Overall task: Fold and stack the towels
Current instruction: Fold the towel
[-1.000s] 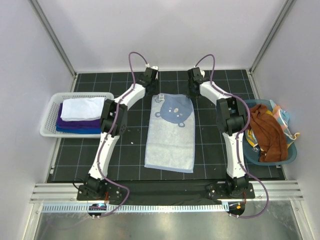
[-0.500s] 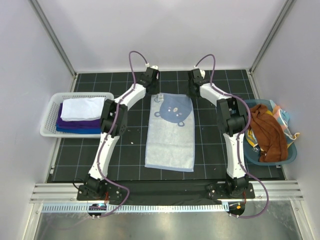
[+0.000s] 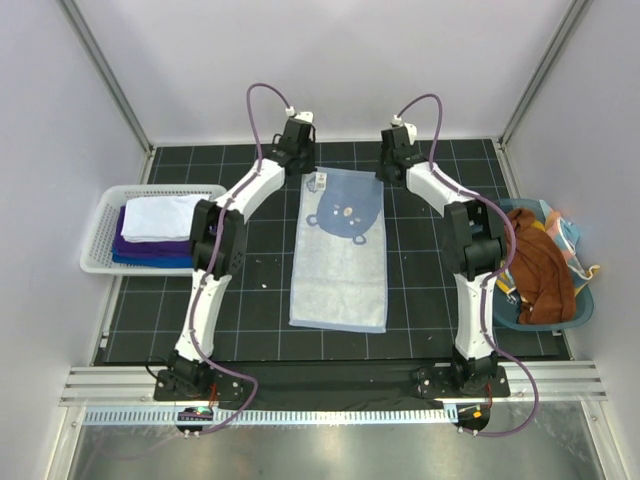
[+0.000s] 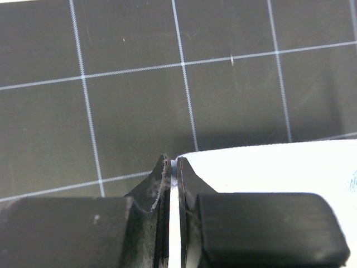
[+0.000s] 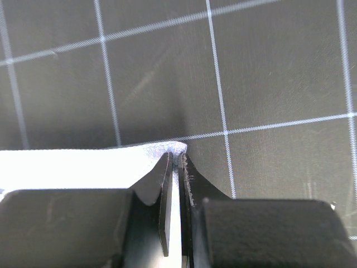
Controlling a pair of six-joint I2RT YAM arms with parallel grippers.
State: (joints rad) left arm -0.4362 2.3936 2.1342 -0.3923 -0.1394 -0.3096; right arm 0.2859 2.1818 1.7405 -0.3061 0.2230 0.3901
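Top view: left fingers (image 3: 311, 172) and right fingers (image 3: 381, 172) pinched on the two far corners of the bear towel (image 3: 340, 265), spread mid-worktop (image 3: 250, 290); long axis near to far, bear face toward the far end. Left wrist view: nearly closed, clamping a thin pale bear towel (image 4: 268, 167) edge. Right wrist view: same narrow grip on the other far corner.

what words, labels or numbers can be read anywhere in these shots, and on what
No readable text in any view.
White tag at the far left corner of the bear towel: too small to read.
Bear face print: a picture, no letters.
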